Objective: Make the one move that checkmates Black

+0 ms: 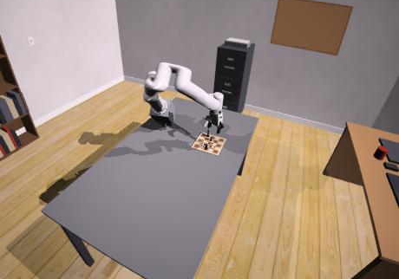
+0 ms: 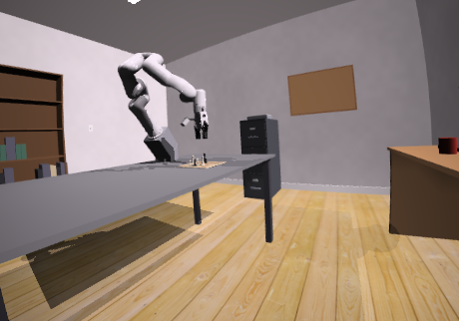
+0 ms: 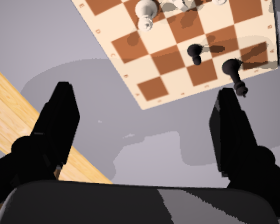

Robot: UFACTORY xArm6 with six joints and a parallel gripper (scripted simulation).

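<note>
A small chessboard [image 1: 209, 143] lies on the grey table near its far right edge; it also shows in the exterior view [image 2: 203, 163] and at the top of the wrist view [image 3: 175, 28]. My gripper [image 1: 213, 126] hangs above the board's far edge, open and empty; it also shows in the exterior view [image 2: 202, 135] and in the wrist view [image 3: 144, 141], where its black fingers frame the board's near corner.
The arm's base [image 1: 158, 109] stands on the table behind the board. The table's right edge [image 1: 247, 142] lies close to the board. A black filing cabinet [image 1: 234, 74] stands beyond the table. A wooden desk with a red cup [image 1: 381, 152] is at the right.
</note>
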